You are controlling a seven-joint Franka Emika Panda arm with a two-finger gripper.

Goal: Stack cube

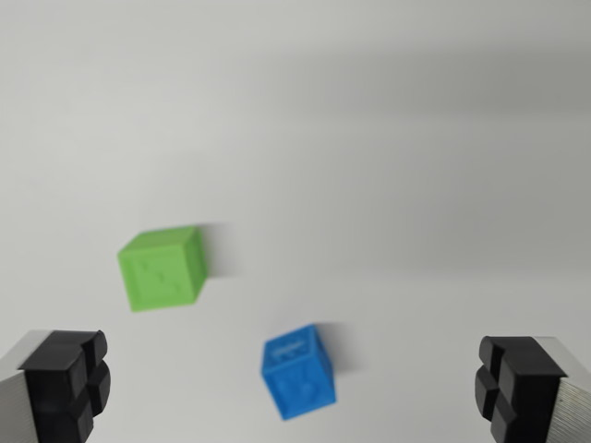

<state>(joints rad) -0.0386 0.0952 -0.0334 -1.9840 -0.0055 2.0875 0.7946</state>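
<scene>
Two cubes on the table (369,138), well apart from each other, not touching. First cube (162,268) sits toward the wrist view's left, farther up the frame. Second cube (298,371) lies lower and to the right of it, near centre, turned at an angle relative to the first. Gripper (294,392) fingers at the bottom corners: one finger (65,383) at wrist view's left, the other (517,383) at right, wide apart. Second cube sits between them, touching neither. First cube is above the left finger.
</scene>
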